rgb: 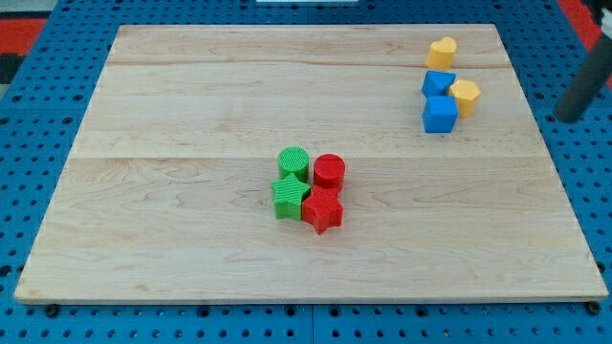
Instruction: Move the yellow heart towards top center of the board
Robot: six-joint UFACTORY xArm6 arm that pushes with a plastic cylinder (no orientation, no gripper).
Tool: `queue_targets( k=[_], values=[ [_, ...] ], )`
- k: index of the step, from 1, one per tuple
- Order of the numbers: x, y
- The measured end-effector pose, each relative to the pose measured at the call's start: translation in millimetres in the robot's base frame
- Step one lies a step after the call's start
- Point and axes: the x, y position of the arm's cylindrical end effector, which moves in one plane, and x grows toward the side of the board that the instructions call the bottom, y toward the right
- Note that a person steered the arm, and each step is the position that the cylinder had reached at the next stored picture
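The yellow heart-shaped block sits near the top right corner of the pale wooden tabletop. I judge it to be the heart by its notched, rounded top, though the shape is small. Just below it, and apart from it, are a blue angular block, a blue cube and a yellow hexagon-like block, all clustered together.

My tip hangs off the tabletop's right edge, over the blue pegboard, touching no block. There is no claw to spread or pinch, only the dark rod.

The heart lies to the view's left of my tip and somewhat higher, and top center lies further left again. My tip is therefore already on the pushing side. It probably needs to rise level with the heart, clear of the yellow hexagon-like block, then sweep left.
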Motion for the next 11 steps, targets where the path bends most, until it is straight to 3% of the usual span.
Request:
queue_targets(
  k=[1, 3, 5, 7, 9, 10, 11],
  values=[
    [-40.8, -24.6],
    [-66.9, -103.9],
    [-106.5, -123.8],
    [-108.8, -220.0],
    [-136.5, -183.6],
    [-140.9, -228.0],
    [-95.9, -266.7]
  ],
)
